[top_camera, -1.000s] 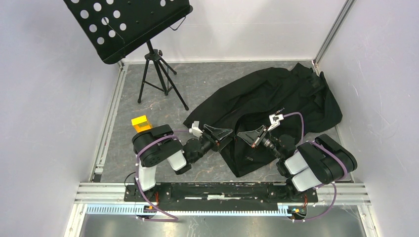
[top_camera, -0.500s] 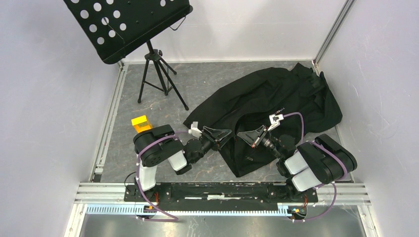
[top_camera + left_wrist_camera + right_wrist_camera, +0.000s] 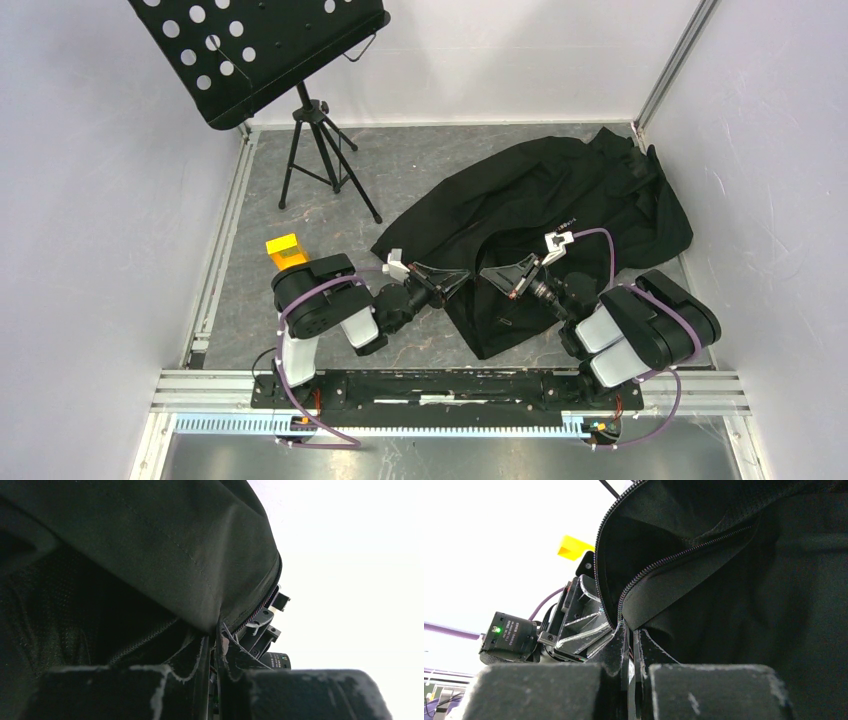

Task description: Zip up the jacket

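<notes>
The black jacket (image 3: 560, 195) lies crumpled on the grey floor at centre right, its front open. My two grippers meet tip to tip at its near hem. The left gripper (image 3: 462, 277) has its fingers pressed together on the fabric edge (image 3: 214, 630), with the jacket (image 3: 150, 540) draped over them and zipper teeth (image 3: 267, 600) running up to the right. The right gripper (image 3: 487, 274) is shut on the other zipper edge (image 3: 624, 615), where a row of teeth (image 3: 664, 562) curves upward. The slider is not visible.
A black perforated music stand (image 3: 255, 50) on a tripod (image 3: 320, 150) stands at the back left. A yellow block (image 3: 285, 250) sits beside the left arm. White walls close in the sides, and an aluminium rail (image 3: 440, 385) runs along the near edge.
The left gripper's fingers have closed from wide apart onto the jacket's edge. The right gripper and the jacket have stayed in place.
</notes>
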Tool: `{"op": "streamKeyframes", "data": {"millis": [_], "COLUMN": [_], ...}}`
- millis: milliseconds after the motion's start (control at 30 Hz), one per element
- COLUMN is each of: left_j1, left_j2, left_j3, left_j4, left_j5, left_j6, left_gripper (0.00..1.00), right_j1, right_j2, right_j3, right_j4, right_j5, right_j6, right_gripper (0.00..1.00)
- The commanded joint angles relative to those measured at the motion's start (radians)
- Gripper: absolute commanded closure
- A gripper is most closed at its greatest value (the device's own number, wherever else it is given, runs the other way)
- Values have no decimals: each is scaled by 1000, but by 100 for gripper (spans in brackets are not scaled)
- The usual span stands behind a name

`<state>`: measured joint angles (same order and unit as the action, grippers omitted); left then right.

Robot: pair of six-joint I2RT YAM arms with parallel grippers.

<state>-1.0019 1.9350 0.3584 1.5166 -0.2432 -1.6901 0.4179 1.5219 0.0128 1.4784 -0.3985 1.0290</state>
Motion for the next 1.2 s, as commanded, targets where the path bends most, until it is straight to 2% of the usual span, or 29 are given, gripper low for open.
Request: {"op": "streamKeyframes", "data": {"millis": [0, 300, 567, 1167], "left_j1": [-10, -10, -9, -11], "left_j2": [0, -8, -67, -28], "left_j3": [-12, -20, -19, -71], "left_j4": [40, 40, 39, 39], "left_j5": [-4, 31, 47, 127], "left_j6": [3, 59, 166, 223], "left_gripper": [88, 95, 98, 98], "right_j1": [-6, -13, -25, -33], "right_j2": [-14, -41, -70, 11], "right_j3": [-49, -44, -60, -97], "right_j4": [383, 338, 297, 437], "right_j5": [27, 30, 61, 129], "right_j6": [20, 47, 89, 209], "right_gripper": [100, 100, 100, 100]}}
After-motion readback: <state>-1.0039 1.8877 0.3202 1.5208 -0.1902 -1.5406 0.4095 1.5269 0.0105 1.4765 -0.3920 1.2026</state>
